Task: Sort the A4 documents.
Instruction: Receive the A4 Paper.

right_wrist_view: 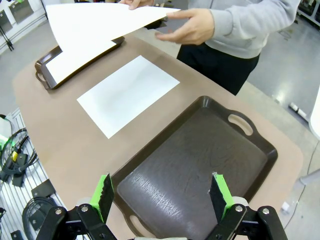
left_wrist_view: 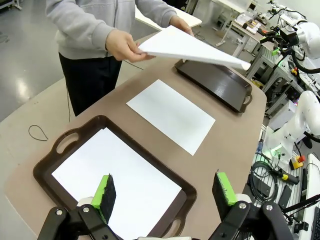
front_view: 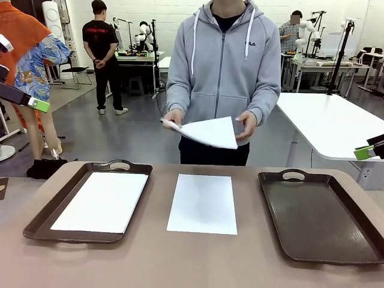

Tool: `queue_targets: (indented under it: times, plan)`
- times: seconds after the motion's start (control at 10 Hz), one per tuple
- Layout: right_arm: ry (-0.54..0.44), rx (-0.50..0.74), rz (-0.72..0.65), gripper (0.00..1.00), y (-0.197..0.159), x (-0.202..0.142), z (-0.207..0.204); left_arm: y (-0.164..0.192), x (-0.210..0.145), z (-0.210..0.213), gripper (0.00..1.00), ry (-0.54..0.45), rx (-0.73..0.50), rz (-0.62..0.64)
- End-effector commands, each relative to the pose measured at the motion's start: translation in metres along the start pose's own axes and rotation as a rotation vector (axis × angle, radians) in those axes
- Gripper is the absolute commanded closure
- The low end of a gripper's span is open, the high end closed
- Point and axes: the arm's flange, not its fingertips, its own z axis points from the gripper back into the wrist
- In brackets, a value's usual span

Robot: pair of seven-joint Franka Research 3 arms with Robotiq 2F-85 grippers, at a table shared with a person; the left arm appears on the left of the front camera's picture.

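Three A4 documents (front_view: pixel 203 203) counted: tray sheet (front_view: pixel 102 201) lying flat in the left tray (front_view: pixel 37 223); middle sheet (left_wrist_view: pixel 171 116) flat on the bare table (front_view: pixel 180 264) between the two trays, touching neither; held sheet (front_view: pixel 210 132) in the person's hands (front_view: pixel 246 123) above the table's far edge.
Trays counted: two, dark brown, handled; right tray (front_view: pixel 324 210) holds nothing.
Left gripper (left_wrist_view: pixel 165 192): jaws spread wide, nothing between them, hovering above the near end of the left tray.
Right gripper (right_wrist_view: pixel 161 194): jaws spread wide, nothing between them, above the near end of the right tray.
Handling, judged: very light, thin and limp; the held sheet bends under its own weight. Creases readily. Lying flat, a sheet offers no raised edge to pinch.
Hold point, judged: an edge or corner, best taken while the person presents it in the air, pads closing on both faces.
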Motion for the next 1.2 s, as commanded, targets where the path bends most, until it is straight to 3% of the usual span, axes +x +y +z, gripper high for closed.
queue_targets:
  times: [0.0, 1.1]
  plan:
    - [-0.011, 0.021, 0.002, 0.0, -0.0009, -0.0006, -0.0025, -0.0014, -0.0015, -0.0001, 0.0, -0.001, -0.001, -0.021]
    - [-0.011, 0.021, 0.002, 0.0, -0.0009, -0.0006, -0.0025, -0.0014, -0.0015, -0.0001, 0.0, -0.001, -0.001, -0.021]
